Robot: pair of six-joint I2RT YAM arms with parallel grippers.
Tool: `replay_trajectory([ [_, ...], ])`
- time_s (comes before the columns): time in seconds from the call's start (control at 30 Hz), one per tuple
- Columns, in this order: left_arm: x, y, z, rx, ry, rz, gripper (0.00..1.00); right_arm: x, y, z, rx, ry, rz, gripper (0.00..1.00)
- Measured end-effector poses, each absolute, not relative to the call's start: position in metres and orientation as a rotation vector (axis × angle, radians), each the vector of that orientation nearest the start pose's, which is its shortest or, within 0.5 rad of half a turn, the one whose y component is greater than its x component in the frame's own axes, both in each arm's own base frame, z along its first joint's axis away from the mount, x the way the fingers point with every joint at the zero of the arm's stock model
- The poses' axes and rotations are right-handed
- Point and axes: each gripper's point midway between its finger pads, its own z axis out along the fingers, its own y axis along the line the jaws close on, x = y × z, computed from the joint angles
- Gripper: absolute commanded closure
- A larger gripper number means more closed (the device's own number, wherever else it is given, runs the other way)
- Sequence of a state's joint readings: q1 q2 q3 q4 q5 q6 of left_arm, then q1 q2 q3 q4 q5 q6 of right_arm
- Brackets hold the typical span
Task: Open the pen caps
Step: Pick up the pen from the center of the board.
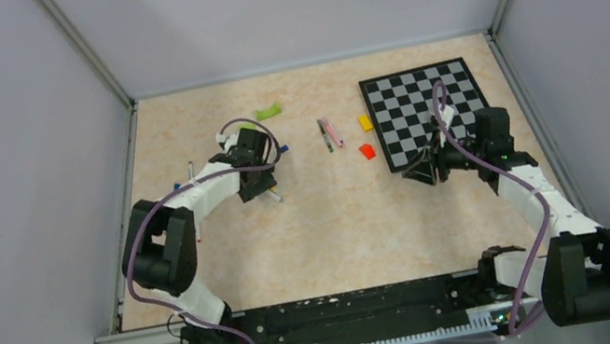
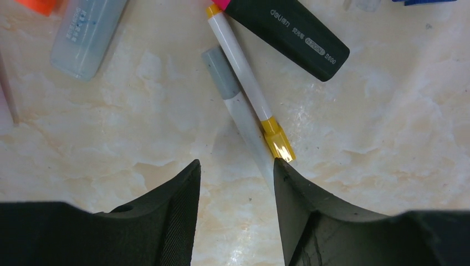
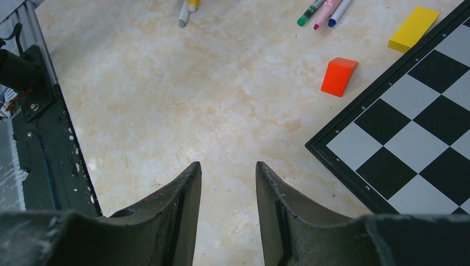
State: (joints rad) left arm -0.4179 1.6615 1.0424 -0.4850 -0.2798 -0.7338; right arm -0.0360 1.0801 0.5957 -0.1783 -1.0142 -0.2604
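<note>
Pens [image 1: 328, 133] lie capped on the counter [image 1: 339, 223] left of the chessboard [image 1: 428, 112]; farther left, left jaws stand spread about a grey-capped pen [image 2: 244, 122] (a yellow-capped pen [image 2: 244, 72] touches it); right jaws, spread and empty, hover at the chessboard's near-left corner.

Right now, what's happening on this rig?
Pen uncapping, early on. The left claw is low over a cluster of pens with its jaws open. A grey-capped pen reaches its right finger and lies beside a yellow-capped pen. Both are capped and neither is gripped. The right claw hangs open and empty over the table near the chessboard corner.
</note>
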Motion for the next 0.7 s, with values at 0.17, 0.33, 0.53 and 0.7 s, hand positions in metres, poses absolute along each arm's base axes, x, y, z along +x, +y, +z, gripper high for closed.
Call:
replay_trajectory([
  [0.17,0.348,-0.130,0.038,-0.491,2.576,-0.006,0.49,0.259,0.134,0.145,-0.743,1.877,0.930,0.60],
  [0.33,0.351,-0.132,0.034,-0.497,2.582,-0.002,0.56,0.259,0.134,0.145,-0.742,1.877,0.929,0.60],
  [0.53,0.352,-0.132,0.034,-0.506,2.579,-0.004,0.65,0.259,0.134,0.145,-0.742,1.878,0.930,0.60],
  [0.7,0.352,-0.130,0.035,-0.531,2.570,0.004,0.69,0.259,0.134,0.145,-0.742,1.878,0.930,0.60],
])
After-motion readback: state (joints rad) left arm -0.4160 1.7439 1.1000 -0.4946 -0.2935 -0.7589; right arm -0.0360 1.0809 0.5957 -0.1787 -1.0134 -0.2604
